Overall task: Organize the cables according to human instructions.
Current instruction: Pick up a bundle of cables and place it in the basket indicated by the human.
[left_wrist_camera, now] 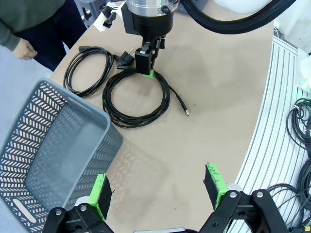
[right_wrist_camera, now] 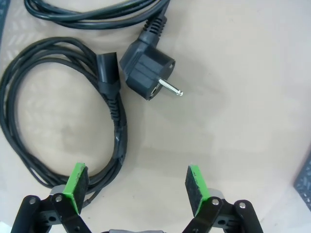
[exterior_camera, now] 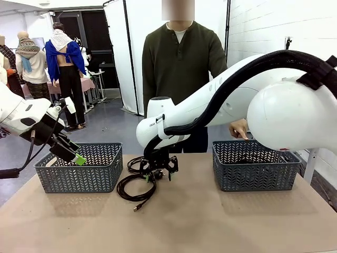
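A white brick wall point(exterior_camera: 274, 31) and a white screen point(exterior_camera: 131, 52) close the room behind a grey floor point(exterior_camera: 110, 126). The tan bench point(exterior_camera: 221, 216) carries a left basket point(exterior_camera: 79, 171) and a right basket point(exterior_camera: 255, 168). The cables point(exterior_camera: 136, 187) lie coiled on the bench between them. The right gripper point(exterior_camera: 158, 173) hangs spread just over one coil. The left gripper point(left_wrist_camera: 158, 189), also spread, hovers by the left basket's rim.

No legible text, arm's print point(exterior_camera: 154, 124) (too small)
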You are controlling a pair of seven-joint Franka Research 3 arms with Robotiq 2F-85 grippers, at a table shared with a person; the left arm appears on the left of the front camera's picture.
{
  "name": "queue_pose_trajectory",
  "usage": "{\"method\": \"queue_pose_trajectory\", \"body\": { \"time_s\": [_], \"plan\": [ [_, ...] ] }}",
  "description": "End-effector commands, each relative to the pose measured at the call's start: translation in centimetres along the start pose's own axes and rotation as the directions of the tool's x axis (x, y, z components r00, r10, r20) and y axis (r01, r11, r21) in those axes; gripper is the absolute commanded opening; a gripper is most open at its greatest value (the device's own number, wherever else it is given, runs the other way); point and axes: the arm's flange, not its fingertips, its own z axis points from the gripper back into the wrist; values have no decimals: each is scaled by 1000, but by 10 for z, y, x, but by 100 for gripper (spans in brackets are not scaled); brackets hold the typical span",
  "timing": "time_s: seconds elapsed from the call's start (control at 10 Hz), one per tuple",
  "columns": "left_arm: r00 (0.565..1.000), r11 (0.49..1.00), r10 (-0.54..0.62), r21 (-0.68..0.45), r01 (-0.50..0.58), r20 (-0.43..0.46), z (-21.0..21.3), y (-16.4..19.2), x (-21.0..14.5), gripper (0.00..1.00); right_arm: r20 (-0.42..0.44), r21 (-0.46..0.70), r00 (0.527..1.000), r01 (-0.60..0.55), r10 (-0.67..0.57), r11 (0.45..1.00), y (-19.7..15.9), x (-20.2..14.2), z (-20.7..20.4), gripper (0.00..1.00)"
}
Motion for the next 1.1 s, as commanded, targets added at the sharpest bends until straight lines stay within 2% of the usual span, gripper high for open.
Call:
{"method": "queue_pose_trajectory", "body": {
  "time_s": [0.0, 1.0],
  "plan": [
    [1000, 1000, -14, -17, 14, 14, -1, 3, -4, 100, 5, -61, 999, 44, -44, 997, 5, 8, -4, 100],
    [1000, 1000, -14, -17, 14, 14, -1, 3, -4, 100, 30, -78, 999, 40, -37, 996, 1, 11, -23, 100]
  ]
}}
